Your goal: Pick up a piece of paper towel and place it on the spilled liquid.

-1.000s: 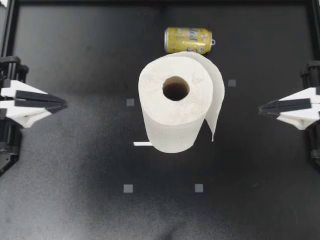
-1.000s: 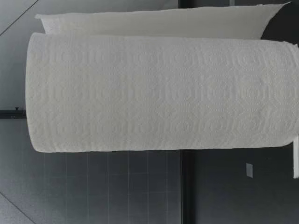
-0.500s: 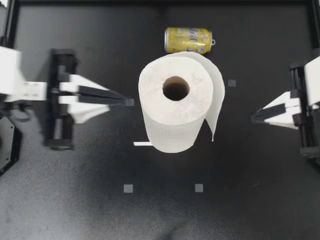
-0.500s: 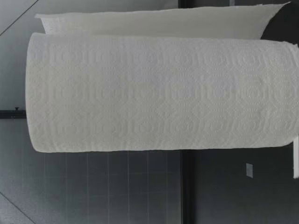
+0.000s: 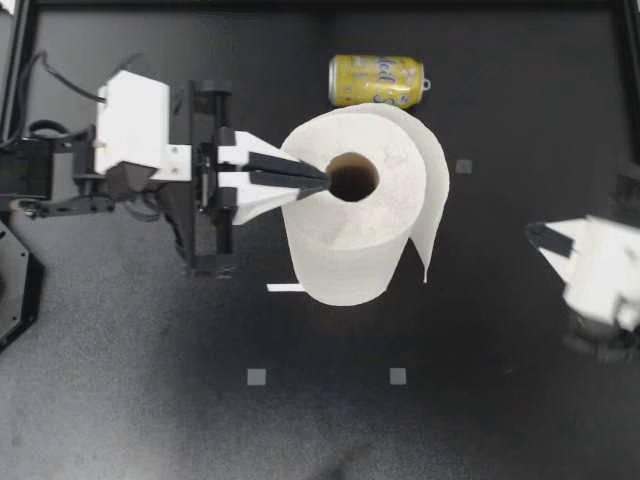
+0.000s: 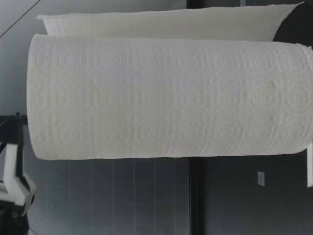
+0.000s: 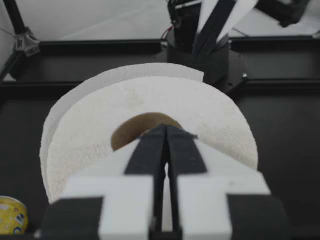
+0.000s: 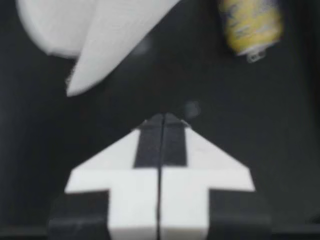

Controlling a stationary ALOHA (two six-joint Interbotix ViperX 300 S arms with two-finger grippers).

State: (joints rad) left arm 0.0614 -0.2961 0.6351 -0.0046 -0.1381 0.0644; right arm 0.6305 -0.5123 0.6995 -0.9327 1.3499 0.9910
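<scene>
Two grippers in play, neither holding anything. My left gripper (image 5: pixel 322 180) is out over the upright paper towel roll (image 5: pixel 350 215), tips above its top face right at the left edge of the cardboard core hole (image 5: pixel 352 177). Fingers pressed together, no gap. Left wrist view agrees: left gripper (image 7: pixel 166 131) closed, tips over the near rim of the core, roll (image 7: pixel 150 100) under and ahead of it.

My right gripper (image 5: pixel 540 237) sits at the right edge of the table (image 5: pixel 150 400), well apart from the roll, blurred in the top view. In the right wrist view the right gripper (image 8: pixel 162 117) has its fingers tight together with bare table under it.

The roll stands mid-table. A loose sheet (image 5: pixel 432 190) hangs off its right side, attached to the roll, lower corner near the table. It shows ahead of the gripper in the right wrist view (image 8: pixel 115 45).

A yellow can (image 5: pixel 377 80) lies on its side just beyond the roll, at the far side.

A short white strip (image 5: pixel 285 288) lies on the table by the roll's near-left base.

In the low view the roll (image 6: pixel 161 98) fills most of the view with the sheet (image 6: pixel 161 22) beside it. A white piece (image 6: pixel 12 178), seemingly part of a gripper, is level with the roll's top.
</scene>
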